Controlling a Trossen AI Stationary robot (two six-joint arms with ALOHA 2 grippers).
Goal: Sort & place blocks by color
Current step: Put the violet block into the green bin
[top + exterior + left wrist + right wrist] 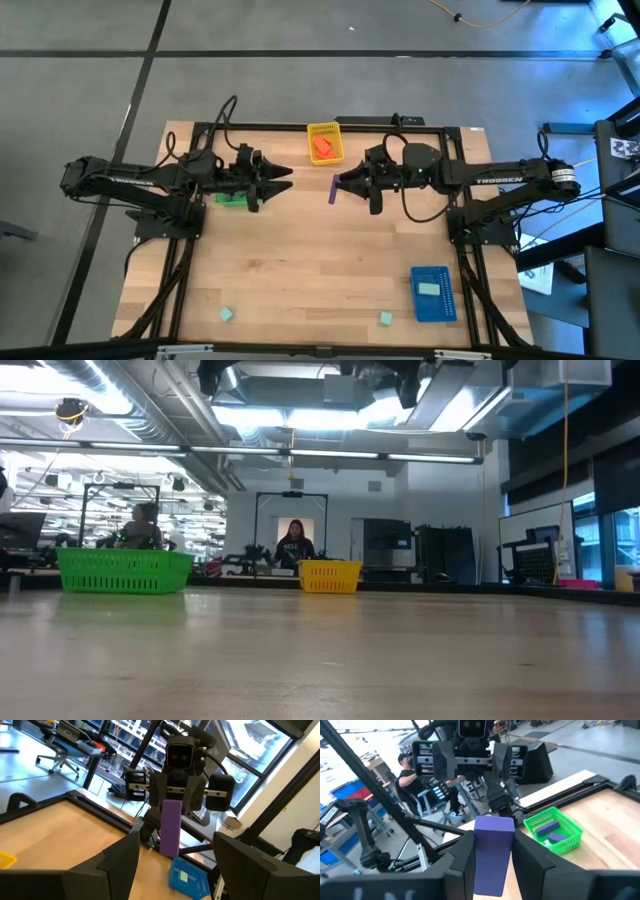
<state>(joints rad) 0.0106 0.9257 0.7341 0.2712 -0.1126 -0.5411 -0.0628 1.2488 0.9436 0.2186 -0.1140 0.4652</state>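
I see my right gripper (340, 184) clamped on a long purple plastic block (333, 188), held in the air above the far middle of the wooden table (300, 270). My left gripper (285, 180) faces it from the left, jaws spread wide and holding nothing. The green perforated tray (553, 830) under the left arm holds two purple blocks (550, 831). The yellow perforated tray (324, 143) at the far edge holds orange-red blocks (321, 147); the blue perforated tray (433, 294), near right, holds a mint block (429, 289). Two mint blocks (227, 314) lie loose along the near edge.
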